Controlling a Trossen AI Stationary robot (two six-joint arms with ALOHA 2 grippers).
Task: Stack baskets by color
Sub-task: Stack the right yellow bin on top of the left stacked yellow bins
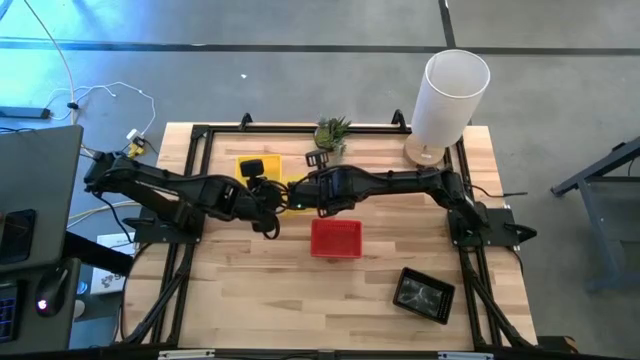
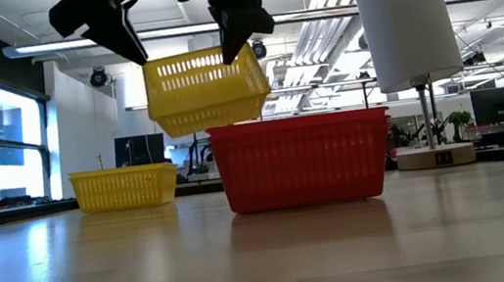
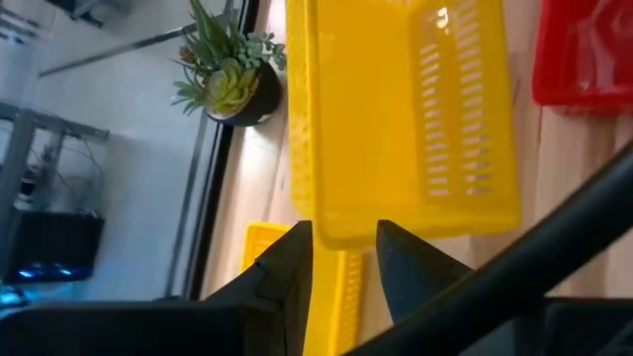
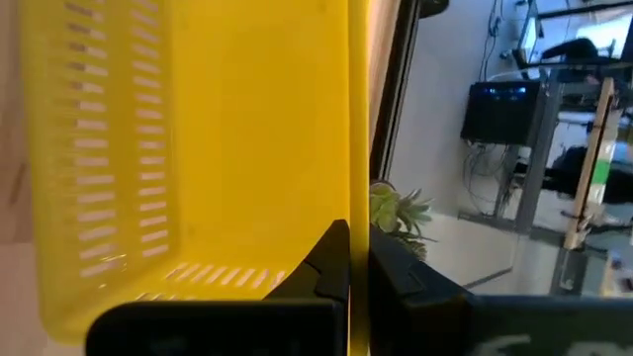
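A yellow basket (image 2: 205,90) hangs tilted in the air above the left end of a red basket (image 2: 302,159), which rests on its base on the table. My right gripper (image 2: 237,36) is shut on the raised basket's rim. My left gripper (image 3: 343,257) is open. It stands just off that basket's left end (image 3: 396,222), and I cannot tell whether it touches. A second yellow basket (image 2: 125,186) sits on the table at the far left, and a black basket (image 1: 424,294) lies near the front right. My right gripper pinches the top edge of one wall (image 4: 358,213) of the raised yellow basket, one finger inside it and one outside. The fingers slant down from above, from the table's right. The basket is lifted clear and hangs tilted below them.
A tall white cylinder (image 1: 447,95) stands at the far right corner, and a small potted plant (image 1: 332,135) sits at the far edge. A laptop (image 1: 35,200) lies off the table's left side. Bare wood shows along the near edge and at the left.
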